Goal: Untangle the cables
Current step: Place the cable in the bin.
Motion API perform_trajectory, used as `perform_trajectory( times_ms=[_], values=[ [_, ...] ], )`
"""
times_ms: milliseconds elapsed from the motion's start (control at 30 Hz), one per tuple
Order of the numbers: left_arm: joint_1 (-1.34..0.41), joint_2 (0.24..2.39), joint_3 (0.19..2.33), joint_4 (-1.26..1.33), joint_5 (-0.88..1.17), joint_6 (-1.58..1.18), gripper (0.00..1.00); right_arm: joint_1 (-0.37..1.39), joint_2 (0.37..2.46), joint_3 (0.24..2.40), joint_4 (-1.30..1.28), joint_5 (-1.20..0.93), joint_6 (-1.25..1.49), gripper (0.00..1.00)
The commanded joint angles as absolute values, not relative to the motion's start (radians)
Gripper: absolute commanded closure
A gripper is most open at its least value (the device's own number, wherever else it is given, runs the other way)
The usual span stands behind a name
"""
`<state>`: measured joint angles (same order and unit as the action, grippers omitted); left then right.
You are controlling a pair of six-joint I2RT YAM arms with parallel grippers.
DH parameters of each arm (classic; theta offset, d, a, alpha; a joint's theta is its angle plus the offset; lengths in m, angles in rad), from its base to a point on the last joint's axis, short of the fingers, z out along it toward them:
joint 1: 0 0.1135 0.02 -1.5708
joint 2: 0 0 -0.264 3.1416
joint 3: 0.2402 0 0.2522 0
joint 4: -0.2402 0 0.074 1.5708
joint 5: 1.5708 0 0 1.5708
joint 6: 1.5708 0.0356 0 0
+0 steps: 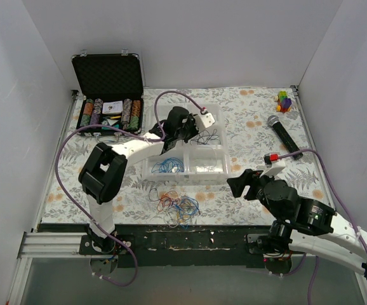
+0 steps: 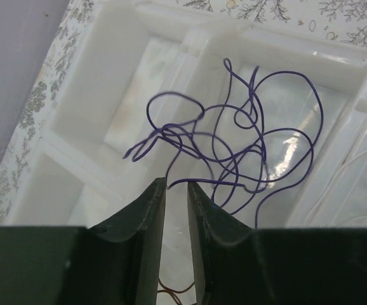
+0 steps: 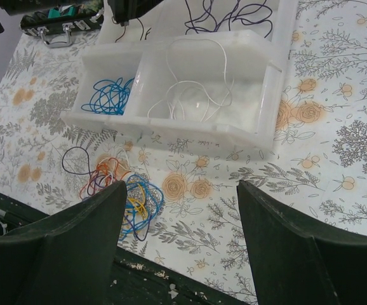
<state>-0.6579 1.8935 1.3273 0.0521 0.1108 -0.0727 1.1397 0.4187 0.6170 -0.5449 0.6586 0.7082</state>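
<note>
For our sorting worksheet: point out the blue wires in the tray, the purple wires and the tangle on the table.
blue wires [image 3: 109,97], right wrist view, coil's middle.
purple wires [image 2: 173,131], left wrist view, crossing strands.
tangle [image 1: 178,206], top external view, heap's centre.

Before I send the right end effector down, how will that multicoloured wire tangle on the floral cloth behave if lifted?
Probably floppy and light: the tangle of thin blue, orange and yellow wires lies in loose curls. It likely lifts as one clump, since loops interlock. The dark outlying loop may trail.
</note>
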Motion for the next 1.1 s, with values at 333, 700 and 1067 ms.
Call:
perform_trajectory(
  times_ms=[333, 700, 1067],
  values=[
    [-0.701, 1.695, 1.347, -0.176, 0.164, -0.121, 0.49, 1.138, 0.54, 0.684, -0.526, 0.643, 0.764, 0.21],
    [-0.701, 1.214, 1.254, -0.486, 0.363, -0.207, 0.14, 1.137, 0.658, 0.675, -0.471, 0.557, 0.773, 0.17],
    [-0.698, 0.896, 1.106, -0.945, 0.276, -0.181, 0.02, 1.129, 1.006, 0.686, -0.258, 0.361, 0.733, 0.13]
  ],
)
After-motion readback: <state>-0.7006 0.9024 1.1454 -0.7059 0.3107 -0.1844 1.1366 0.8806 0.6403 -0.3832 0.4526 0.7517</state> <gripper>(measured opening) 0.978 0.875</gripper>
